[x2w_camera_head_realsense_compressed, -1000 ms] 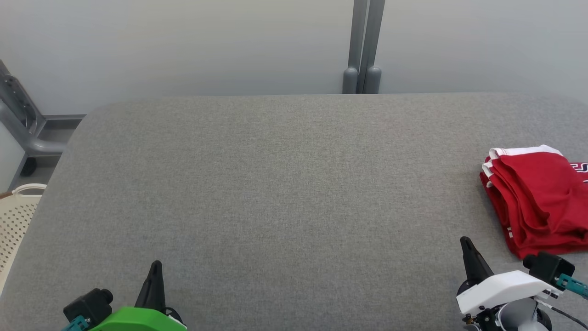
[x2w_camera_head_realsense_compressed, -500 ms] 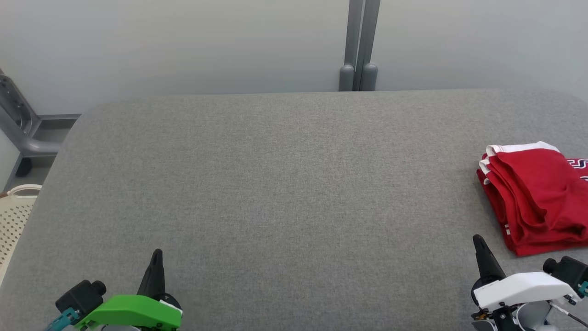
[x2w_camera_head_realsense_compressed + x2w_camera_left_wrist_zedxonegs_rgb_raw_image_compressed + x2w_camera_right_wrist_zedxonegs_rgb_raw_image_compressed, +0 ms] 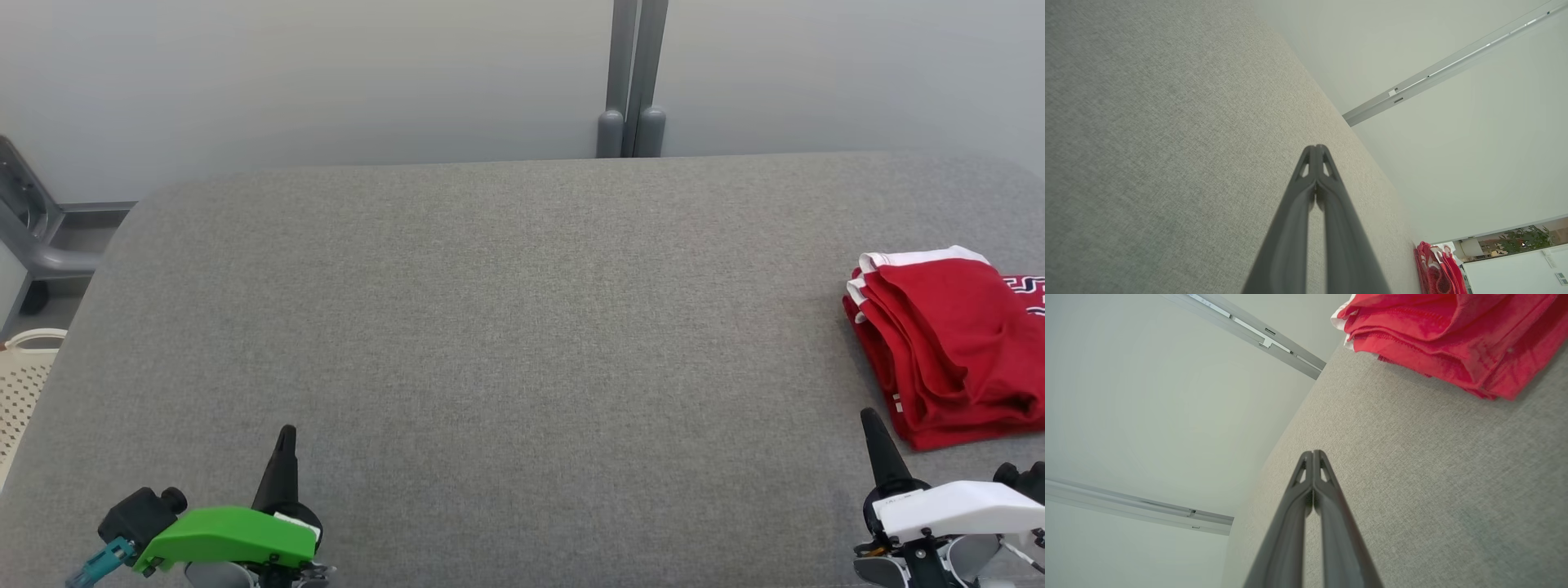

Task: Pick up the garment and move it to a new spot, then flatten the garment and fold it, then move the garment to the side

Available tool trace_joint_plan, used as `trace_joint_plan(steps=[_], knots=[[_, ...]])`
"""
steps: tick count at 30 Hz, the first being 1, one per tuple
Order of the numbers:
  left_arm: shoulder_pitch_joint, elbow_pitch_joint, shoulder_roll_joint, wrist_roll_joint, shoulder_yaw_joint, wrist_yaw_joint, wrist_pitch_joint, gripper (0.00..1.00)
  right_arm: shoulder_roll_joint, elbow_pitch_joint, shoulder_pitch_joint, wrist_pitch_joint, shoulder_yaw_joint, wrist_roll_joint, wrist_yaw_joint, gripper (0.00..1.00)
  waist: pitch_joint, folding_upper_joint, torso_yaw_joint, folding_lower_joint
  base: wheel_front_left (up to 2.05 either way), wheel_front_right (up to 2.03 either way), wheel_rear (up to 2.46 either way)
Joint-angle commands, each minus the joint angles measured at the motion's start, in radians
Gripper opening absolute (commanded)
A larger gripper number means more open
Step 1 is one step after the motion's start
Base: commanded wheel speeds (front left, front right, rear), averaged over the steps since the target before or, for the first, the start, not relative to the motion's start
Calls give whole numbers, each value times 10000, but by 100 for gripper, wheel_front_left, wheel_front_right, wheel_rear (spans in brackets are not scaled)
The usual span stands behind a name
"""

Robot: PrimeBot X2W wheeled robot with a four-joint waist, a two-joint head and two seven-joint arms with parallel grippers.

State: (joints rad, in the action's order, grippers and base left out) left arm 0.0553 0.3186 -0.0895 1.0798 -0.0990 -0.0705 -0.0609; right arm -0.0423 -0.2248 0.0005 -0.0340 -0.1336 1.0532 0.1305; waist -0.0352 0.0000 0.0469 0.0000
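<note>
The garment (image 3: 951, 343) is red with white trim, folded into a stack at the right edge of the grey table (image 3: 506, 327). It also lies at the top right of the right wrist view as the garment (image 3: 1449, 330), and small at the bottom right of the left wrist view as the garment (image 3: 1437, 267). My left gripper (image 3: 285, 433) sits at the lower left, shut and holding nothing, its fingertips (image 3: 1315, 149) pressed together. My right gripper (image 3: 869, 416) is at the lower right, just in front of the garment, shut and not touching it, its fingertips (image 3: 1312, 454) together.
A cream perforated basket (image 3: 20, 380) stands off the table's left edge. A grey metal frame (image 3: 37, 245) is at the far left and a grey post (image 3: 630, 82) rises behind the table against the pale wall.
The head view has shifted a little. Both grippers have moved a little, the right one sliding rightward. The garment lies as before.
</note>
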Motion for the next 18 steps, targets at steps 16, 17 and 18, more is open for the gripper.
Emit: trace_joint_plan(steps=[16,17,18], knots=[[598,-132,86,1647,132,-220,394,0,-71,499,153,-319,-408,1701,4,0,82,0,-103,0,0,0,0],[613,-133,94,1719,136,-229,406,0,-72,519,164,-335,-429,1791,4,0,87,0,-110,0,0,0,0],[623,-133,100,1798,142,-242,432,0,-73,541,176,-355,-450,1888,4,0,92,0,-116,0,0,0,0]])
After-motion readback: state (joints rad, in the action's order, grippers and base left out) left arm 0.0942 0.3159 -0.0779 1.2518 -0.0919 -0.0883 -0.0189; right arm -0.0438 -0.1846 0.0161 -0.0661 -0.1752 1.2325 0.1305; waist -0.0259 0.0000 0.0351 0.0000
